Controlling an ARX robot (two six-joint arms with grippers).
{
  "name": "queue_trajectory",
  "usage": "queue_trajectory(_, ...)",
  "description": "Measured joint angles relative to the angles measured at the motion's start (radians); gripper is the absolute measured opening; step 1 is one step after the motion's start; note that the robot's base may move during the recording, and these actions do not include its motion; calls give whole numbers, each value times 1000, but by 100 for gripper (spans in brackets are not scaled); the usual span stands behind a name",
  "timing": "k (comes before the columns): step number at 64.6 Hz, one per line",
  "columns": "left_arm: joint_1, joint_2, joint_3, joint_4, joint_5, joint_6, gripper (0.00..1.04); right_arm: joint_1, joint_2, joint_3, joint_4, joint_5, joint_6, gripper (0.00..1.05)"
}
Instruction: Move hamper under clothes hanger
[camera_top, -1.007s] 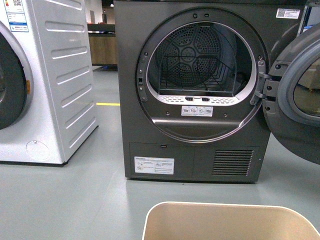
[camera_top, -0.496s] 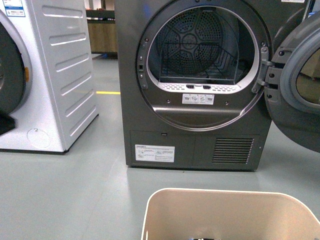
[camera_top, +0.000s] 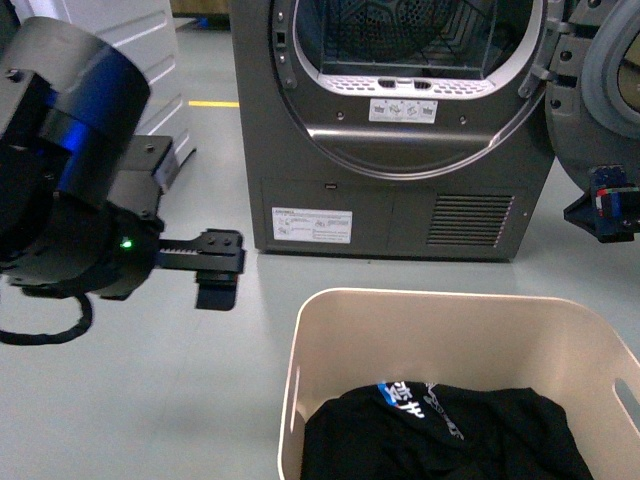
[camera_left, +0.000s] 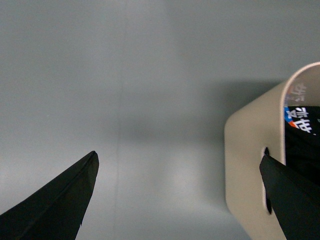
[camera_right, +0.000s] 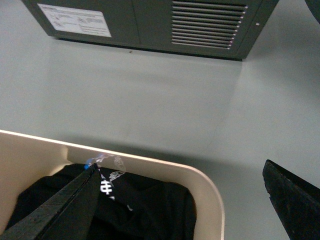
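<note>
The hamper stands on the grey floor in front of the dryer, apart from it, with a black garment inside. The left gripper is spread wide and empty beside the hamper's slotted corner. The right gripper is likewise spread wide over the rim; whether one finger touches the garment cannot be determined.

bare floor left of hamper, dryer ahead
</note>
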Motion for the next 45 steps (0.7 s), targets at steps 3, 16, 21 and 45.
queue_trajectory(3, -26, 11, 7, 0, 4, -11, 98, -6, 39, 24, 0, 9, -6, 97)
queue_trajectory(16, -127, 57, 23, -5, 8, -63, 98, -41, 166, 71, 7, 29, -67, 97)
queue_trajectory(21, -146, 80, 28, -21, 8, -84, 98, -56, 198, 74, 14, 39, -103, 97)
queue_trajectory(45, -152, 129, 37, -24, -1, -111, 98, -142, 299, 88, -30, 51, -213, 97)
